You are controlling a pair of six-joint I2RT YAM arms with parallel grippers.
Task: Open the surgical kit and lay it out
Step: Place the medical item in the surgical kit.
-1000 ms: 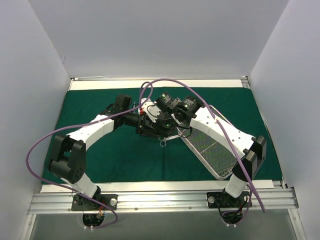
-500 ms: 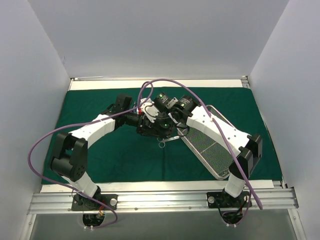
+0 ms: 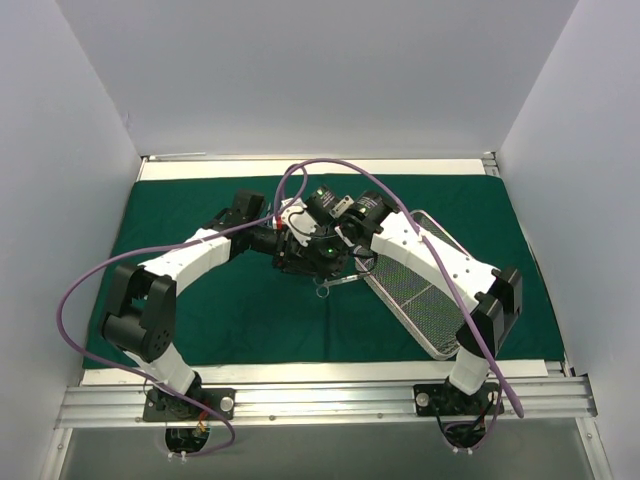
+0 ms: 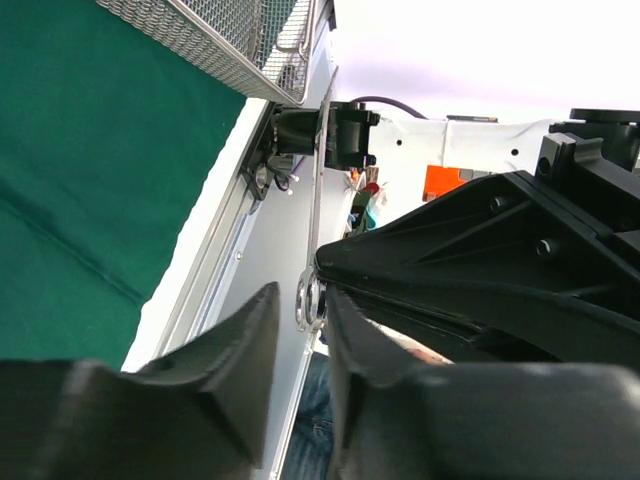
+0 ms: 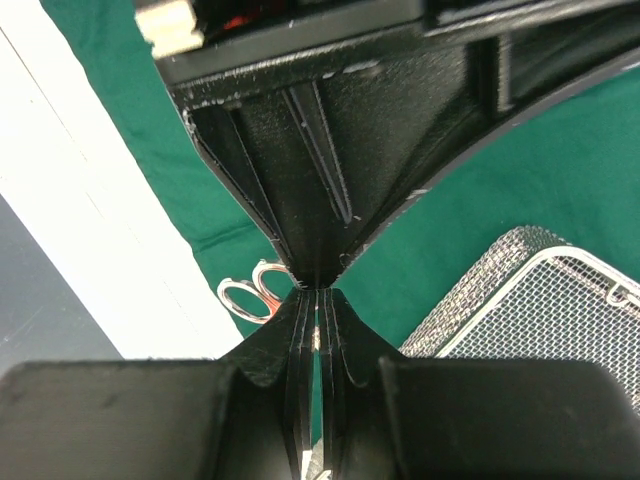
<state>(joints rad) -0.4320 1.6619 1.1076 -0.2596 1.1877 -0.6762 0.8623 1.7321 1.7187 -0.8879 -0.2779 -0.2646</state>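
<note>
Both grippers have stayed still near the wire-mesh tray (image 3: 425, 300). The right gripper (image 5: 318, 296) clamps the instrument (image 5: 257, 293). The left gripper (image 4: 301, 303) has its jaws narrowly straddling the ring handle (image 4: 311, 300), grip unclear.

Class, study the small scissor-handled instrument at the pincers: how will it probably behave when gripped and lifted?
The scissor-handled instrument looks like thin polished metal, so it is probably stiff, light and rather slippery. The right pincer pinches only a narrow sliver of it, so it might swivel in the grip.
</note>
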